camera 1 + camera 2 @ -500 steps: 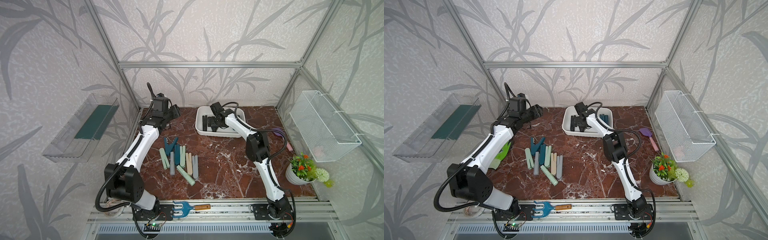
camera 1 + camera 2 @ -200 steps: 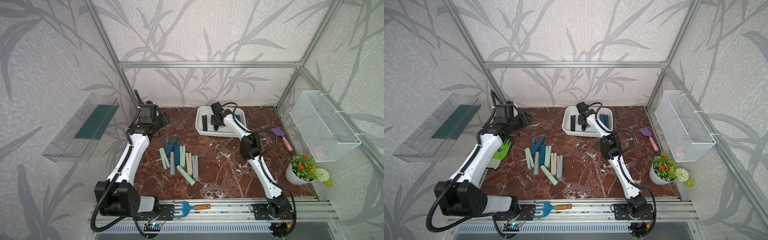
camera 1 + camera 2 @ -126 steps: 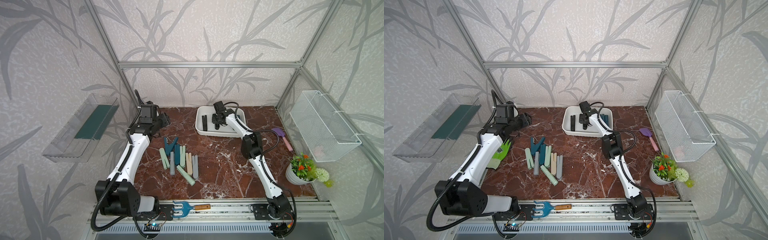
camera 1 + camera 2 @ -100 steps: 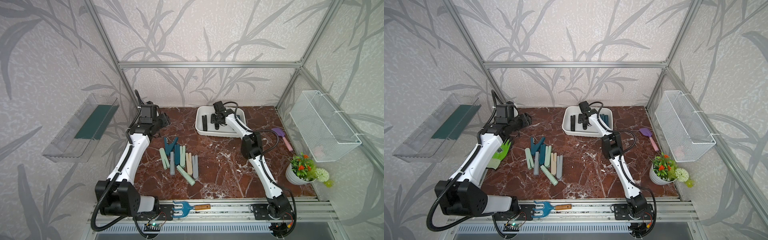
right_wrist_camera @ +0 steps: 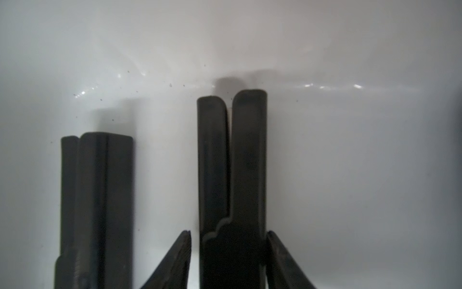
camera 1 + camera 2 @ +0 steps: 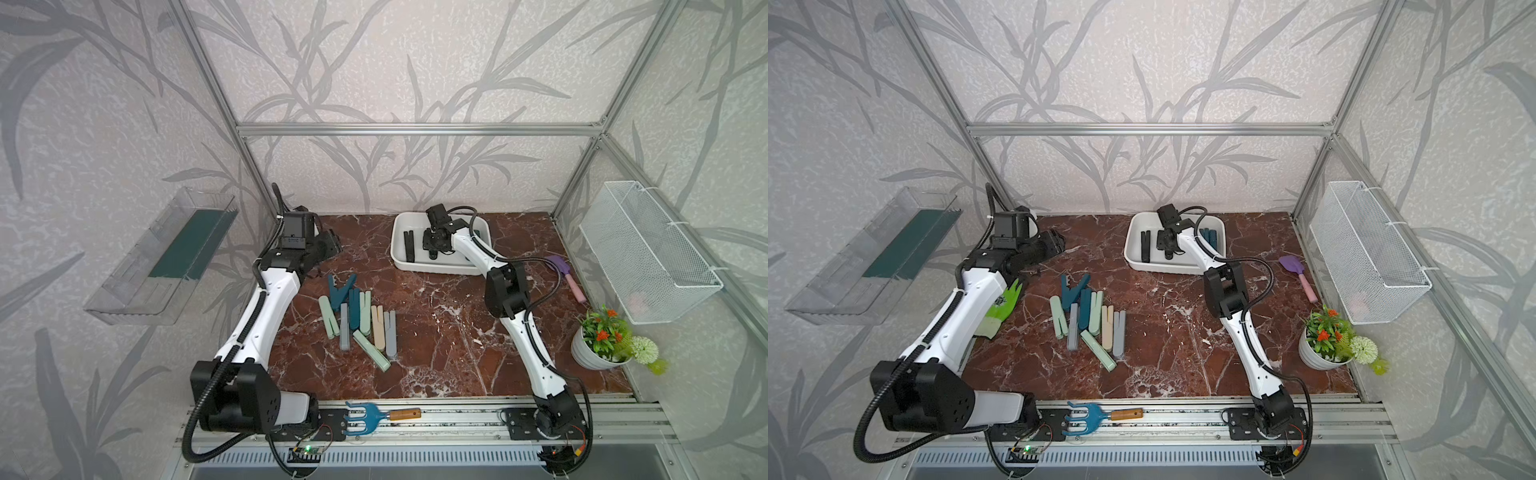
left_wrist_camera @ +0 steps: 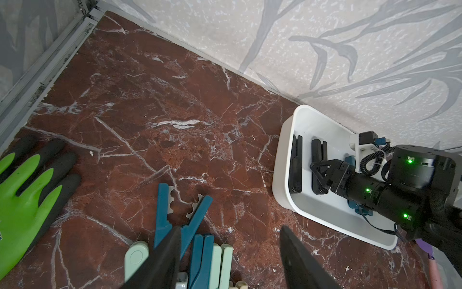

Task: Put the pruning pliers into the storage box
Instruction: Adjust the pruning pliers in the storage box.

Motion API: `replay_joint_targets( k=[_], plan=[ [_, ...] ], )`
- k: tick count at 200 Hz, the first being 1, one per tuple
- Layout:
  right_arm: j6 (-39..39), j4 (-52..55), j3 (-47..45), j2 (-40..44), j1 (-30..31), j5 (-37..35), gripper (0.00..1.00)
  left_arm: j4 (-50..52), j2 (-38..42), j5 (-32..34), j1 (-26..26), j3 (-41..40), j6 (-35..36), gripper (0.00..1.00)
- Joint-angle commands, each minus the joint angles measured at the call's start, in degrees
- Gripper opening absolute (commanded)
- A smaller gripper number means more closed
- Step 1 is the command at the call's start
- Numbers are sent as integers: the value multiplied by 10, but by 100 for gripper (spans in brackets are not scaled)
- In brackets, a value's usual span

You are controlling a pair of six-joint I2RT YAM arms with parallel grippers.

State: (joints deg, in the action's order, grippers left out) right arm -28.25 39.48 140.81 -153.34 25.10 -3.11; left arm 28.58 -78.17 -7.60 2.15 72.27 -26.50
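Observation:
Several pruning pliers in teal, mint, beige and grey lie in a loose pile mid-table, seen in both top views. The white storage box stands at the back and holds two black pliers and teal ones. My right gripper is down inside the box, open. Its fingers straddle one black plier, with a thin gap on one side. The other black plier lies beside it. My left gripper hangs open and empty over the pile's far end.
A green glove lies under the left arm. A blue hand rake rests on the front rail. A purple spatula and a flower pot sit at the right. A wire basket and a clear bin hang on the side walls.
The left arm has drawn back toward the left wall from near the box. The right gripper has stayed low in the box and shifted only slightly.

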Motion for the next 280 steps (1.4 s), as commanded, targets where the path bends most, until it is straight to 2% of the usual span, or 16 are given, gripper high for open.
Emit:
replay_joint_targets(
  k=[1,24,115,173,225,261,280],
  plan=[
    [-22,4,0,11,6,12,41,12,22,0,-4,-3,10,63],
    [-31,2,28,1,13,22,38,14,27,0,-4,-3,11,63],
    [-66,16,111,-56,32,17,39,23,34,-3,-4,0,14,63],
    [-61,10,105,-58,30,5,44,22,39,-4,-3,-4,13,62],
    [-72,5,101,-36,24,22,47,12,33,-22,-4,-17,13,63],
    [-113,-45,26,3,26,58,45,-5,29,-57,-2,-41,2,62],
    [-101,-31,42,4,25,39,48,9,29,-49,6,-48,9,62]
  ],
)
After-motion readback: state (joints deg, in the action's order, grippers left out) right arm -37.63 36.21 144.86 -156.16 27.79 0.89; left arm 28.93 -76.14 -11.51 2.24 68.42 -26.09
